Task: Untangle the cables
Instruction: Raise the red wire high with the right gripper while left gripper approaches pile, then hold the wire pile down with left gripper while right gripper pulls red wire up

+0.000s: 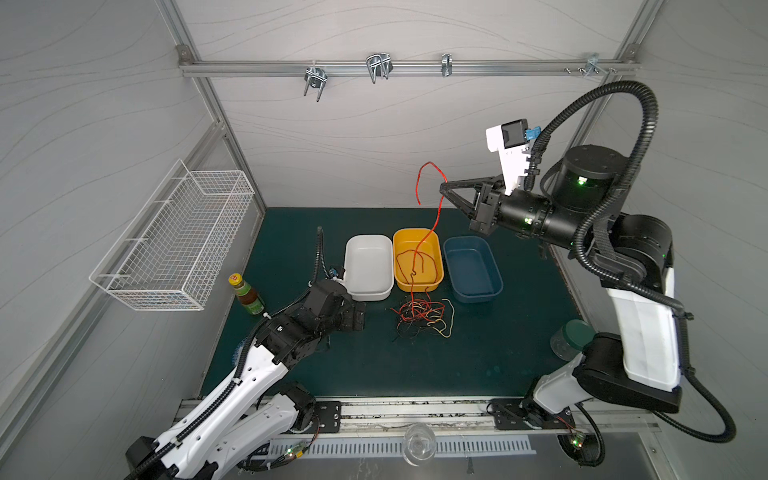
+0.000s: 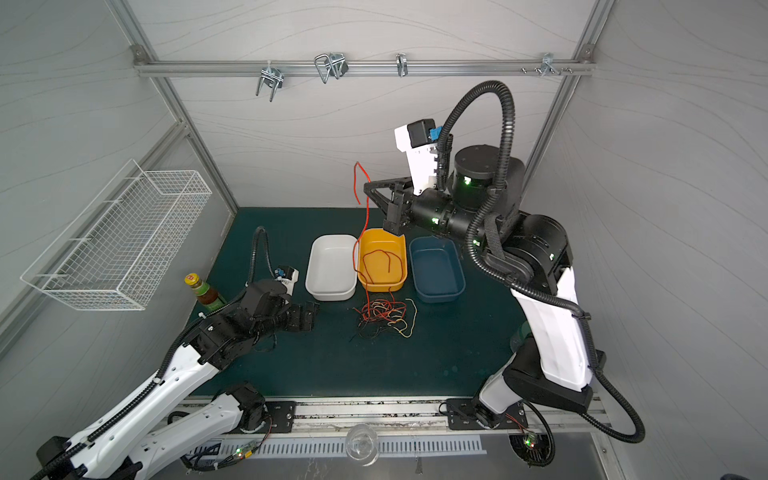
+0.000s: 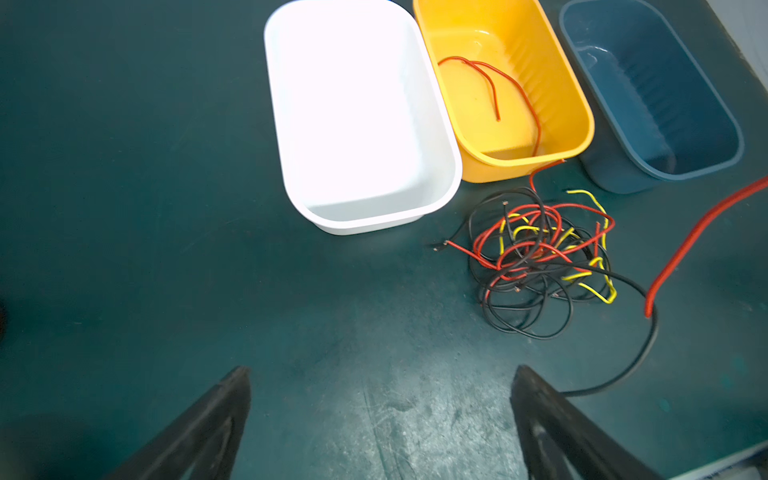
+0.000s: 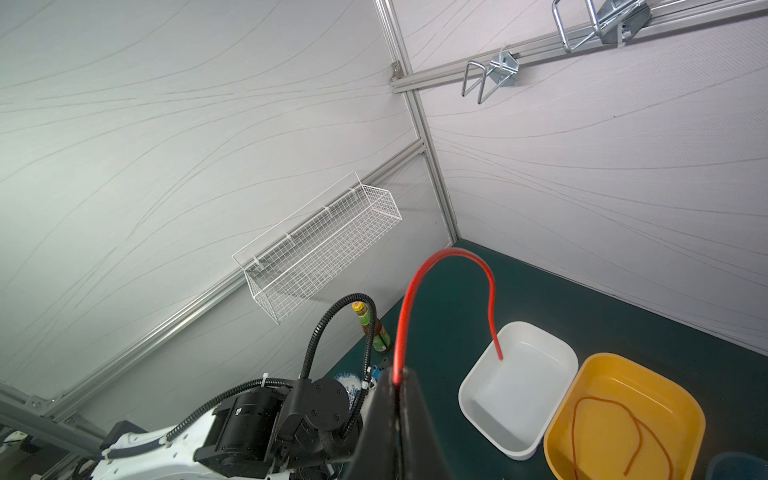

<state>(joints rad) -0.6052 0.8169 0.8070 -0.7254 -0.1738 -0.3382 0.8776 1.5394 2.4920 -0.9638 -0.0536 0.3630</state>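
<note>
A tangle of red, black and pale yellow cables (image 1: 422,318) (image 2: 384,318) (image 3: 540,257) lies on the green mat in front of the bins. My right gripper (image 1: 444,185) (image 4: 397,374) is raised high above the bins and shut on one red cable (image 4: 400,332). That cable arcs over the fingers and also hangs down to the tangle. Another red cable (image 1: 417,259) lies loose in the yellow bin (image 1: 405,245). My left gripper (image 1: 361,316) (image 3: 380,374) hovers low over the mat to the left of the tangle, open and empty.
A white bin (image 1: 368,266) and a blue bin (image 1: 471,266) flank the yellow one. A sauce bottle (image 1: 246,294) stands at the mat's left edge and a green-lidded jar (image 1: 571,336) at its right. A wire basket (image 1: 174,241) hangs on the left wall.
</note>
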